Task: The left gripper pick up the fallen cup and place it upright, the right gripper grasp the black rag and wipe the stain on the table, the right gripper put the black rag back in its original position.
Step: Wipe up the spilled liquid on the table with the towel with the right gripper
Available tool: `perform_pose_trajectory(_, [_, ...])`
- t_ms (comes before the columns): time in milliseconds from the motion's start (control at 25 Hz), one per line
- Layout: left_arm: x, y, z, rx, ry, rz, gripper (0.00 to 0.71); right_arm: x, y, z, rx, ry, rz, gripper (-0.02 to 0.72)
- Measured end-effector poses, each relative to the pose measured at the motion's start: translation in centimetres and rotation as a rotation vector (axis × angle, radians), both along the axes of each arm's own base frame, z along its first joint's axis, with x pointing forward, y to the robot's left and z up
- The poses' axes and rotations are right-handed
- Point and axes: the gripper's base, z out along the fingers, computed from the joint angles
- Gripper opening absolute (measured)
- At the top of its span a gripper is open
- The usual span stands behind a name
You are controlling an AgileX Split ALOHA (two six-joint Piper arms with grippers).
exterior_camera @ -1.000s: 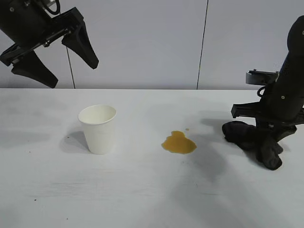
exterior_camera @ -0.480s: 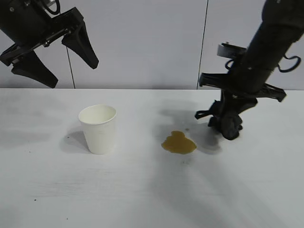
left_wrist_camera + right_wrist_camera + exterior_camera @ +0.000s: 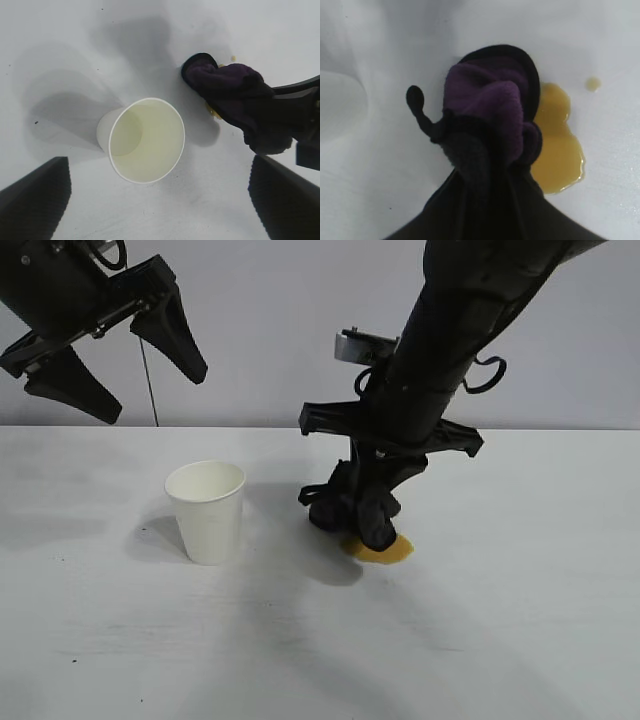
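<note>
Your white bench (image 3: 520,640) under a grey wall, cup (image 3: 206,510) upright left of centre, right gripper (image 3: 365,525) at centre with jaws clamped on the black rag (image 3: 355,508) over the stain (image 3: 385,550), left gripper (image 3: 115,355) upper left, jaws spread wide, holding nothing.

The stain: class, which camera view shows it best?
The right wrist view: most of the stain and its droplet show beside the black rag. The exterior view shows a sliver; the left wrist view shows only specks.
</note>
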Motion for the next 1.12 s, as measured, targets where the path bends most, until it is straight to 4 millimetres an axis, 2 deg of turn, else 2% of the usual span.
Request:
perform_pose_trajectory(240, [0.0, 0.0, 0.0, 0.001, 0.000, 0.000, 0.694, 0.3, 0.0, -3.3, -0.034, 0.045, -0.006, 0.103])
perform_pose_trajectory(520, [0.0, 0.0, 0.0, 0.002, 0.000, -0.001, 0.694, 1.0, -1.2, -3.4, -0.164, -0.022, -0.052, 0.103])
perform_pose_trajectory(680, [0.0, 0.0, 0.0, 0.003, -0.001, -0.001, 0.694, 1.7, -2.9, -3.3, -0.212, -0.036, -0.104, 0.103])
perform_pose_trajectory(960, [0.0, 0.0, 0.0, 0.003, -0.001, -0.001, 0.694, 3.3, -8.7, -3.1, -0.219, -0.014, -0.243, 0.103])
perform_pose_trajectory(1040, [0.0, 0.0, 0.0, 0.003, -0.001, -0.001, 0.694, 3.3, -9.2, -3.0, -0.216, -0.004, -0.243, 0.103])
perform_pose_trajectory(1120, [0.0, 0.0, 0.0, 0.003, -0.001, -0.001, 0.694, 3.2, -8.7, -3.1, -0.194, 0.008, -0.233, 0.103])
